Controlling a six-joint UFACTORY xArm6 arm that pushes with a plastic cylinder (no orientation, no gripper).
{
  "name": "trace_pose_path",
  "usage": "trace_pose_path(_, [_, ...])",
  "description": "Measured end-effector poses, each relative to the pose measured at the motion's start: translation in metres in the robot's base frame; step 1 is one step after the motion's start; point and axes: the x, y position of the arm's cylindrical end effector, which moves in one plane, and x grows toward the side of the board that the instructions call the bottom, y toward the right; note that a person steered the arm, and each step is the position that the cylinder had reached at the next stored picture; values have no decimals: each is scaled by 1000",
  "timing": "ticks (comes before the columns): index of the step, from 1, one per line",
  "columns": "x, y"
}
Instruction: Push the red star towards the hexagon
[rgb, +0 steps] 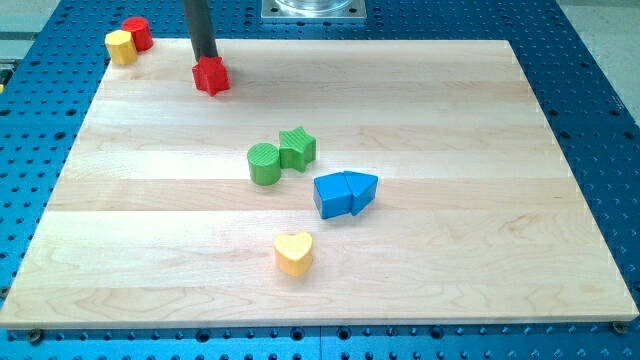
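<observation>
Eight blocks sit on our wooden bench (470, 90), and we take them from the view's left. At the top-left corner a yellow hexagon (120, 46) touches a red cylinder (137, 33) on its right. Next comes the red star (211, 76), near the bench's top edge and well apart from that pair. Our tip (206, 60) stands at the star's top edge, touching it or very nearly, a shade left of its middle. We carry no claw, only the rod, so nothing can open or close.

Further right, mid-bench, a green cylinder (264, 163) touches a green star (297, 148); below them lies a yellow heart (294, 253), and right of it a blue cube (332, 195) presses against a blue triangular block (362, 190).

We judge the push to be just under way or about to begin, with the star not yet near the hexagon. From where our tip stands, a shove would drive the star down the view, not left. We should round to the star's right side, then push leftward and slightly upward.
</observation>
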Motion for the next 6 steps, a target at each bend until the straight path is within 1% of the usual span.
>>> trace_pose_path(1, [18, 79])
trace_pose_path(2, [49, 48])
trace_pose_path(3, [50, -50])
trace_pose_path(4, [83, -63])
trace_pose_path(5, [128, -77])
trace_pose_path(6, [113, -124])
